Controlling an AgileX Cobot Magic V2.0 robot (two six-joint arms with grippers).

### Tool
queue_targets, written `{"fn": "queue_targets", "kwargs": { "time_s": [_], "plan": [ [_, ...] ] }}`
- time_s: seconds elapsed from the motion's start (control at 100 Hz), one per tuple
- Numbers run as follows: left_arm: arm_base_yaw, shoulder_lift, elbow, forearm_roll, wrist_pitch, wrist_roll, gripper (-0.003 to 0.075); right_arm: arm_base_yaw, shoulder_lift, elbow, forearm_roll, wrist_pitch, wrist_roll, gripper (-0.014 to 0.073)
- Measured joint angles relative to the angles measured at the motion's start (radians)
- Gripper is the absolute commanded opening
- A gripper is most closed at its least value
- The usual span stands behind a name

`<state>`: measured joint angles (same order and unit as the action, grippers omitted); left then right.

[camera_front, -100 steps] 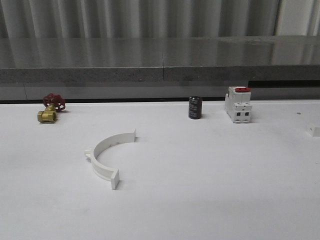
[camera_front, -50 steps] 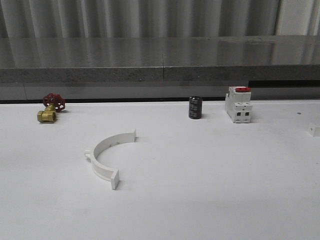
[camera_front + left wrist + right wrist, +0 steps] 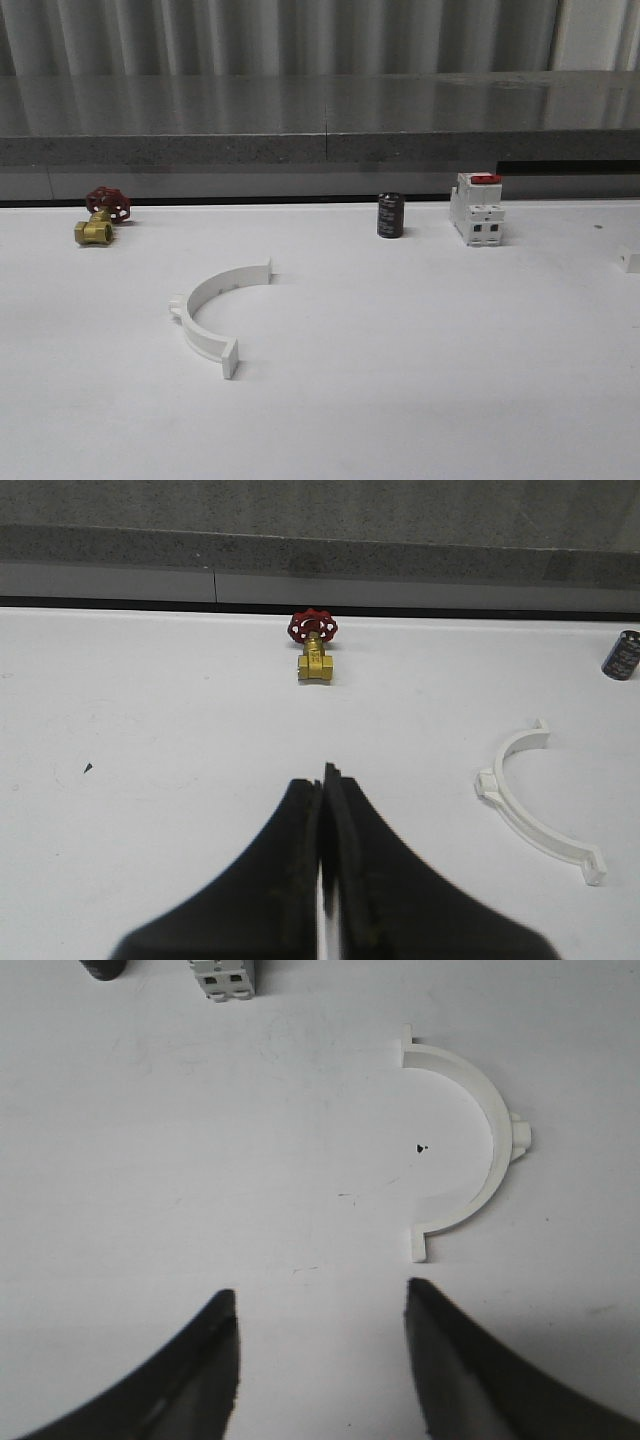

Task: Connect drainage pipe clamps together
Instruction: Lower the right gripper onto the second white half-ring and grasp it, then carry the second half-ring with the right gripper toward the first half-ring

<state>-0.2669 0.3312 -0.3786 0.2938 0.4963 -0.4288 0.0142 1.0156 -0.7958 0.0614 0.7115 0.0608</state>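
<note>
One white drainage pipe clamp half (image 3: 193,315) lies flat on the white table (image 3: 400,340), left of centre, its hollow side facing right; the left wrist view shows it too (image 3: 508,802). My left gripper (image 3: 323,780) is shut on nothing, above bare table and off to one side of that half. A second clamp half (image 3: 493,1150) lies ahead of my right gripper (image 3: 320,1300), which is open and empty; one flat end flange sits just beyond a fingertip (image 3: 418,1295). A small white bit (image 3: 628,258) at the table's right edge may belong to this half.
A brass valve with a red handwheel (image 3: 100,215) stands at the back left. At the back right are a black cylinder (image 3: 390,215) and a white block with a red switch (image 3: 476,208). A grey ledge (image 3: 320,150) runs behind the table.
The white bit at the right edge of the front view has slipped slightly further out of frame. The clamp half on the left and the back-row objects have not moved.
</note>
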Motion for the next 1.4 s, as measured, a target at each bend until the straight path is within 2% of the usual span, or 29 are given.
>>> {"fn": "queue_targets", "kwargs": {
  "time_s": [0.23,0.46,0.67,0.89,1.2,1.29,1.4],
  "plan": [
    [0.0,0.0,0.0,0.0,0.0,0.0,-0.002,-0.032,0.075,-0.079,0.0,0.011,0.04,0.0529],
    [0.0,0.0,0.0,0.0,0.0,0.0,-0.002,-0.171,0.337,-0.21,0.001,0.065,0.001,0.0491],
    [0.0,0.0,0.0,0.0,0.0,0.0,-0.002,-0.238,0.575,-0.296,0.001,0.047,-0.089,0.0491],
    [0.0,0.0,0.0,0.0,0.0,0.0,-0.002,-0.257,0.748,-0.37,0.001,0.011,-0.154,0.0491],
    [0.0,0.0,0.0,0.0,0.0,0.0,-0.002,-0.259,0.867,-0.383,0.001,-0.018,-0.201,0.0487],
    [0.0,0.0,0.0,0.0,0.0,0.0,-0.002,-0.259,0.879,-0.383,0.001,-0.02,-0.207,0.043],
    [0.0,0.0,0.0,0.0,0.0,0.0,-0.002,-0.259,0.882,-0.383,0.001,-0.028,-0.209,0.0253]
  ]
}}
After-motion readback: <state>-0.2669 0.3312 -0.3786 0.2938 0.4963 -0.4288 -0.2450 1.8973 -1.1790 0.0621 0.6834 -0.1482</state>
